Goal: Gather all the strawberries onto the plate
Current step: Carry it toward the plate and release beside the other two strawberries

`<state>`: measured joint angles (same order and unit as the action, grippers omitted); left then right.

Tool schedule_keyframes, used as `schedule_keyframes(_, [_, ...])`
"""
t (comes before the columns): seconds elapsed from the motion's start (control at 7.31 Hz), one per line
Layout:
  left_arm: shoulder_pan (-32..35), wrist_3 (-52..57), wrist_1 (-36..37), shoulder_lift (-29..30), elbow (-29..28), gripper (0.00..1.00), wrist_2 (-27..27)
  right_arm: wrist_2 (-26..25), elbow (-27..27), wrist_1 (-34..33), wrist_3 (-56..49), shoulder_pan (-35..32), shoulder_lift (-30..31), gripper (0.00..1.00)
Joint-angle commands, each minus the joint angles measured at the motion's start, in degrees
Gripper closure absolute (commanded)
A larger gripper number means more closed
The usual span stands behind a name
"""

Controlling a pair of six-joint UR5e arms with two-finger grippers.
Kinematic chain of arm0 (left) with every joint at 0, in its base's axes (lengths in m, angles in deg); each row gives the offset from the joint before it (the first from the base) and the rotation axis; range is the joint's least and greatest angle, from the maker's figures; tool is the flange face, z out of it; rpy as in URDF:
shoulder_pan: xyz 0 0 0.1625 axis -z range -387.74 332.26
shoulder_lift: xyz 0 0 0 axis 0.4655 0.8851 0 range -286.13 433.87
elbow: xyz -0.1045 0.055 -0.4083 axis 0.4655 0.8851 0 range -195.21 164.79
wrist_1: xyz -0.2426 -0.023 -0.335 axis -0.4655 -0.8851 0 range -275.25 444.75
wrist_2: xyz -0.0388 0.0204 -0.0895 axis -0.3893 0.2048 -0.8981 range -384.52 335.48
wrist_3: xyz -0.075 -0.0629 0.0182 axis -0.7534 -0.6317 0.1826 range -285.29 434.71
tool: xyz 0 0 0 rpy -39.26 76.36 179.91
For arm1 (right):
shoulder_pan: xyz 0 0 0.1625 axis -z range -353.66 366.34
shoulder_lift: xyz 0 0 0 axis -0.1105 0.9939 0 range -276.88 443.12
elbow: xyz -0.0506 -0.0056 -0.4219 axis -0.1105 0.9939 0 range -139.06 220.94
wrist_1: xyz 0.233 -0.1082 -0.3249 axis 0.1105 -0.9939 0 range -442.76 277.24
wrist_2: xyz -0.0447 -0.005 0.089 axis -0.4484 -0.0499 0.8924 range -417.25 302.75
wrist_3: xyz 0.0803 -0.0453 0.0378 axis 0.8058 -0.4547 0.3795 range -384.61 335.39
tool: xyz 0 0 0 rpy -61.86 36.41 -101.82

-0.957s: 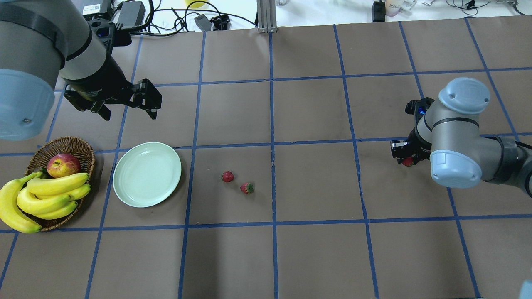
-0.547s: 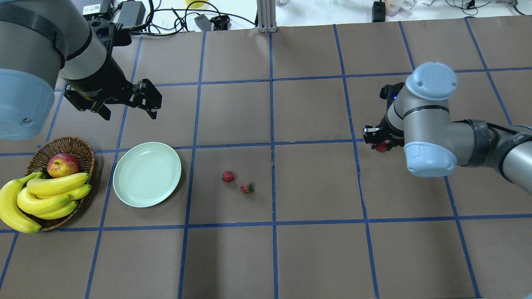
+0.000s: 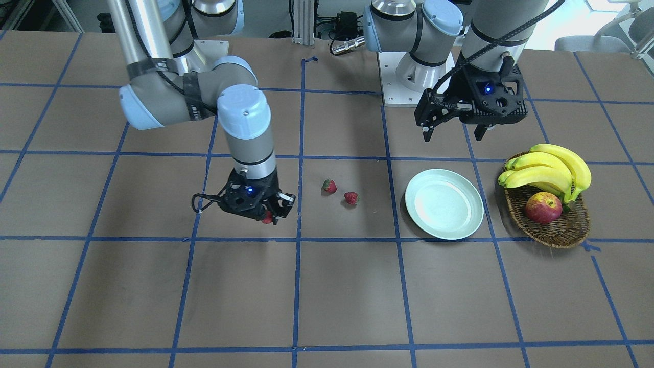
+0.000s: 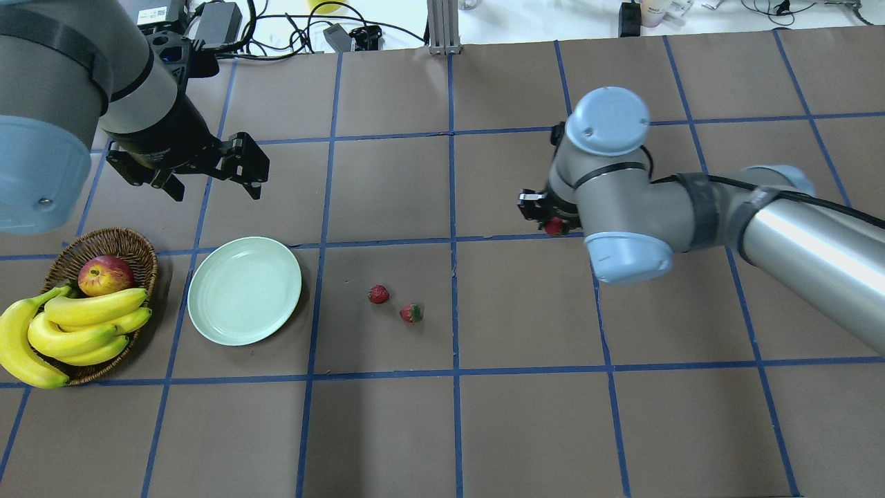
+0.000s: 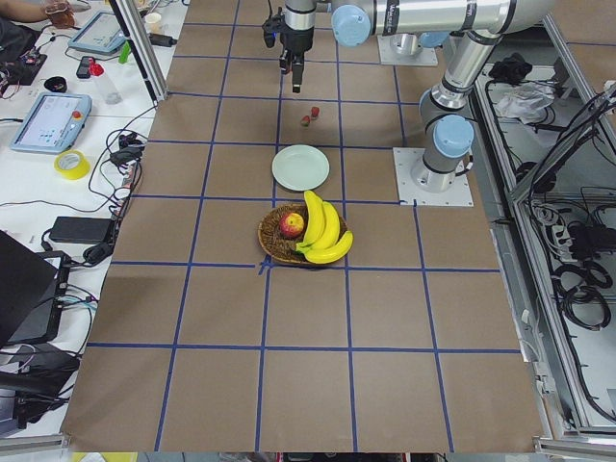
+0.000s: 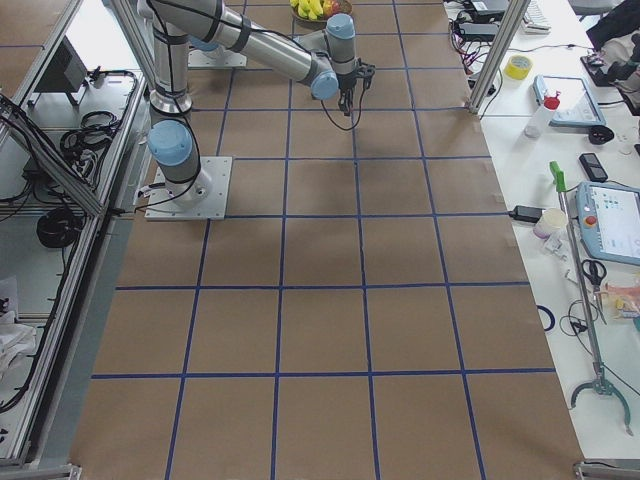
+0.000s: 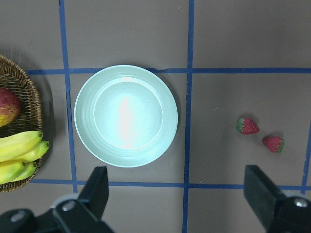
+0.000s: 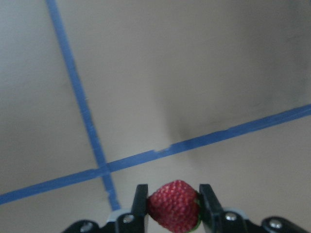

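the right pincer (image 4: 553, 225), clamped on one strawberry (image 8: 173, 205), has moved from the counter's (image 4: 525, 429) right edge toward its middle. two more strawberries (image 4: 378, 294) (image 4: 411, 312) lie mid-counter, near the plate (image 4: 244, 290). the left pincer (image 4: 213, 188) stays apart.

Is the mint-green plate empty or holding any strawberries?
Empty: the round pale mint-green plate shows only bare glossy surface. Two small red strawberries lie on the table beside it.
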<state>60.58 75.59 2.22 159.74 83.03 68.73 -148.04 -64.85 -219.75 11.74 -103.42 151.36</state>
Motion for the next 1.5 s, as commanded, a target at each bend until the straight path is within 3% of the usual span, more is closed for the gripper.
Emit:
schedule_keyframes(0.0, [0.0, 0.0, 0.0, 0.0, -0.1, 0.0, 0.0, 3.9, 6.1, -1.7, 7.5, -6.6, -6.0, 0.76])
schedule_keyframes(0.27, [0.0, 0.0, 0.0, 0.0, -0.1, 0.0, 0.0, 4.7, 5.9, -1.7, 8.5, -8.8, -7.7, 0.7])
schedule_keyframes(0.41, [0.0, 0.0, 0.0, 0.0, -0.1, 0.0, 0.0, 3.7, 5.4, -1.2, 10.3, -9.7, -7.8, 0.56])
schedule_keyframes(0.55, [-0.1, 0.0, 0.0, 0.0, -0.1, 0.0, 0.1, 3.9, 4.3, -1.2, 10.2, -9.7, -7.7, 0.26])
schedule_keyframes(0.82, [-0.1, 0.0, -0.1, -0.1, -0.1, 0.0, 0.1, 4.7, 3.9, -1.2, 10.1, -10.2, -7.4, 0.07])
schedule_keyframes(1.23, [0.0, 0.0, -0.1, -0.1, 0.0, 0.0, 0.0, 3.8, 3.6, 0.7, 6.3, -9.2, -3.7, 0.02])
schedule_keyframes(1.37, [-0.1, 0.0, 0.0, -0.1, 0.0, 0.0, 0.0, 3.7, 3.4, 8.0, -0.3, -5.1, 0.4, 0.01])
